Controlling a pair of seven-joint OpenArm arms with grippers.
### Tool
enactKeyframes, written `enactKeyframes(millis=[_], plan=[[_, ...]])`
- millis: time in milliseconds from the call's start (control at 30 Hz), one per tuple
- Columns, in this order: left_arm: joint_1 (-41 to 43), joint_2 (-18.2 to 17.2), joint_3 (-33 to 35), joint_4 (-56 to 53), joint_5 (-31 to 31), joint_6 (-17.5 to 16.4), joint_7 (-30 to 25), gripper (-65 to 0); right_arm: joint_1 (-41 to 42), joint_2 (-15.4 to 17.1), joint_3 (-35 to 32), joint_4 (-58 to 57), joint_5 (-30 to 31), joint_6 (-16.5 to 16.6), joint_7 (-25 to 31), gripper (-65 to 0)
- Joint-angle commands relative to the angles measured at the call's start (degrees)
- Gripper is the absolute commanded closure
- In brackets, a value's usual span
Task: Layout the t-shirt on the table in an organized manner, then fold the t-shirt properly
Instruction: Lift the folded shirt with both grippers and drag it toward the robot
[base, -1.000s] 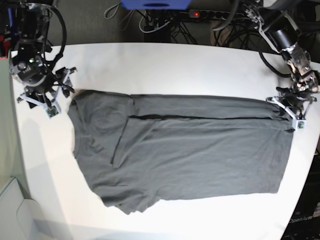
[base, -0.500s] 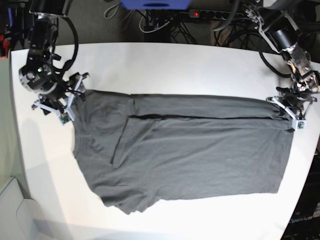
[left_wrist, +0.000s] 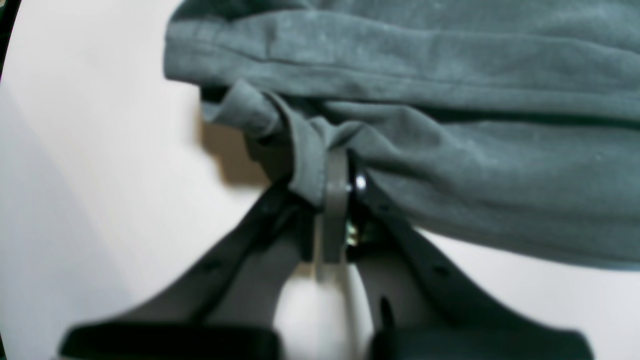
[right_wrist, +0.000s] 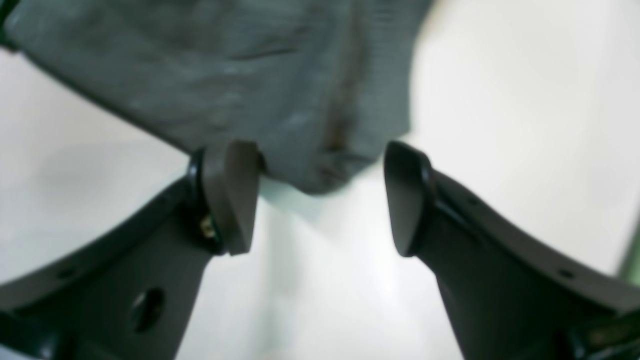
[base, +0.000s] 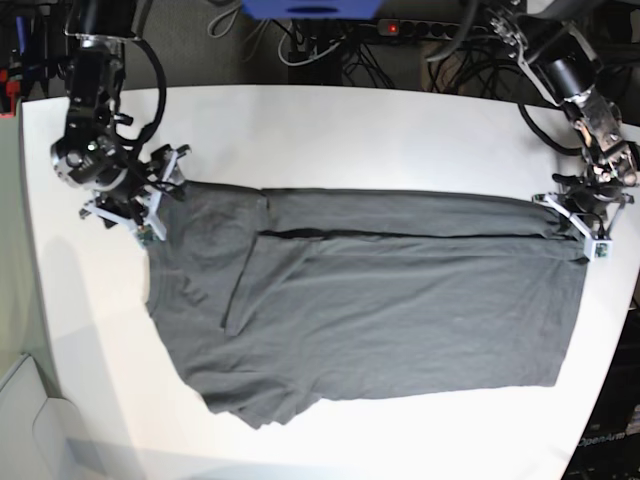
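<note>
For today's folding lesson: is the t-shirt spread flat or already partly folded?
Partly folded. The t-shirt lies on the table with its far strip and sleeve end turned over onto the body, showing overlapping edges.

The t-shirt (base: 380, 300) is soft, matt charcoal cloth, faintly fuzzy along its stitched hem. The worktop (base: 330, 130) is smooth white with a slight sheen. My right end effector (right_wrist: 320, 200) has matt dark plastic fingers (right_wrist: 232, 195).

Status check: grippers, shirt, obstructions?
Left gripper shut on t-shirt hem. Right gripper open at the shoulder corner. Shirt flat on table. Nothing obstructing.
</note>
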Motion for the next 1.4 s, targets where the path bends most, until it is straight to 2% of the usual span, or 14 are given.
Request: enactKeyframes(millis=[0,133,300,367,500,600,900,1100,1233,1367], plan=[[-0.78,-0.91,0.02,1.19,-0.15,0.26,-0.83,-0.4,0.62,0.38,-0.15,0.67,0.62,-0.23,1.08,-34.9],[-0.78,-0.91,-0.15,1.19,-0.15,0.26,-0.83,-0.4,0.53,0.65,-3.75,-0.47,0.62,-0.23,4.86,-22.6],[-0.78,-0.91,-0.24,1.19,-0.15,0.26,-0.83,-0.4,0.53,0.82,-4.10,-0.91,0.45,-0.23,5.21,-3.5],[-0.78,-0.91,-0.24,1.19,-0.15,0.18,-0.75,-0.4,0.36,1.70,-4.01,-0.65,0.45,-0.23,5.04,0.0],[-0.61,-0.91,-0.24,2.42,-0.15,-0.26,-0.39,-0.4,-0.70,4.60,-4.01,-0.38,0.45,-0.23,4.95,0.0],[1.77,-1.70,-0.24,7.35,-0.68,-0.26,2.60,-0.4,-3.07,7.33,-3.93,4.36,0.45,-0.23,4.95,0.0],[3.44,-2.23,-0.33,15.96,-0.76,-0.35,8.75,-0.4,-4.74,11.20,-3.40,15.97,0.45,-0.23,4.86,0.0],[4.76,-1.97,-0.33,22.82,-0.76,-0.35,12.79,-0.4,-3.77,10.84,3.46,16.76,0.45,-0.23,4.86,0.0],[4.76,-1.97,-0.33,25.54,-0.76,-0.35,16.31,-0.4,-2.19,8.56,8.29,16.85,0.45,-0.23,4.95,0.0],[5.37,-1.79,-0.33,26.16,-0.76,-0.35,17.10,-0.4,-3.77,8.56,8.91,17.90,0.45,-0.23,4.95,0.0]])
